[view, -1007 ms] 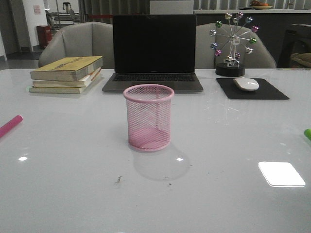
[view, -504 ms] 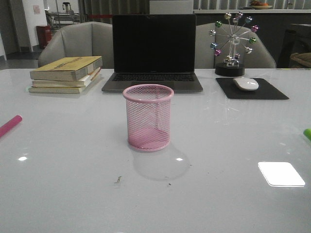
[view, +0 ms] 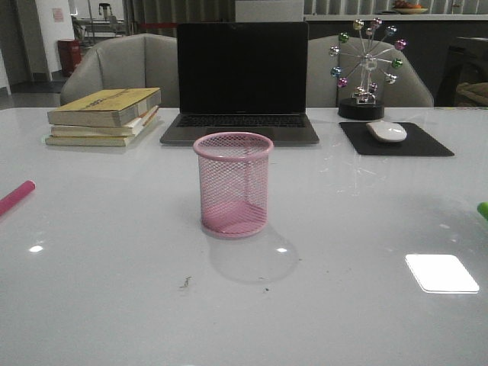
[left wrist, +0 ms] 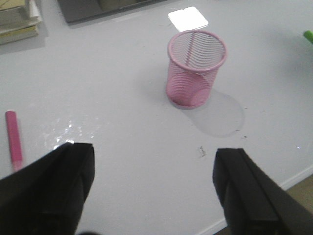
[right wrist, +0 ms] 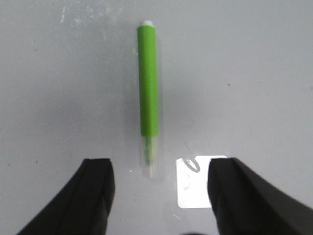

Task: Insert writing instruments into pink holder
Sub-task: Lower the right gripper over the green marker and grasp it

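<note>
Left end effector (left wrist: 151, 188) and right end effector (right wrist: 161, 193) — both spread wide, holding nothing.

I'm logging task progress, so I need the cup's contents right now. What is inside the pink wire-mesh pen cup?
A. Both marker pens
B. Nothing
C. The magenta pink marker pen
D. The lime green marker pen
B: the round pink wire-mesh pen cup is empty, while the lime green marker pen and the magenta pink marker pen both lie flat on the white table.

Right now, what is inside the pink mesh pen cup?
The pink mesh pen cup holds nothing: its pink base shows through the mesh. The magenta marker and green marker lie on the table.
</note>
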{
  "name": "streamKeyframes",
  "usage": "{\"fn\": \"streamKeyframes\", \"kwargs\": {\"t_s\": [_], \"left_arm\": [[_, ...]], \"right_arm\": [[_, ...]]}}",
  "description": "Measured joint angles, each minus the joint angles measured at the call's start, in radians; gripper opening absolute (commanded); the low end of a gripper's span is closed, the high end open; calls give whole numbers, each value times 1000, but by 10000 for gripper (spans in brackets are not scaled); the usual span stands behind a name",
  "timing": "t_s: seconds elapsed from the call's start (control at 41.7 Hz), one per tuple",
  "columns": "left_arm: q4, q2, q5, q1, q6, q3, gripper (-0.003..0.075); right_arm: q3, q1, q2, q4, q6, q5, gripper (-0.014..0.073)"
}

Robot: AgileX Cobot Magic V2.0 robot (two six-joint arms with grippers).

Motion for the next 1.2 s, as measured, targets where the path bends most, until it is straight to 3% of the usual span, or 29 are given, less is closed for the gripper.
{"fn": "streamKeyframes", "kwargs": {"t_s": [0.288, 0.719, 0.815, 0.983, 1.199], "left_arm": [[0, 0, -16, -49, 0, 0, 454], [0, 0, -15, -49, 0, 0, 454], [0, 0, -15, -49, 0, 0, 454], [0, 0, -15, -49, 0, 0, 454], [0, 0, -15, -49, 0, 0, 454]], "right_arm": [[-204, 0, 278, 30, -24, 17, 518], [-349, 0, 493, 114, -105, 47, 514], [-351, 0, 494, 112, -109, 47, 420], [-353, 0, 497, 87, -109, 45, 136], [-353, 0, 491, 85, -109, 41, 98]]}}
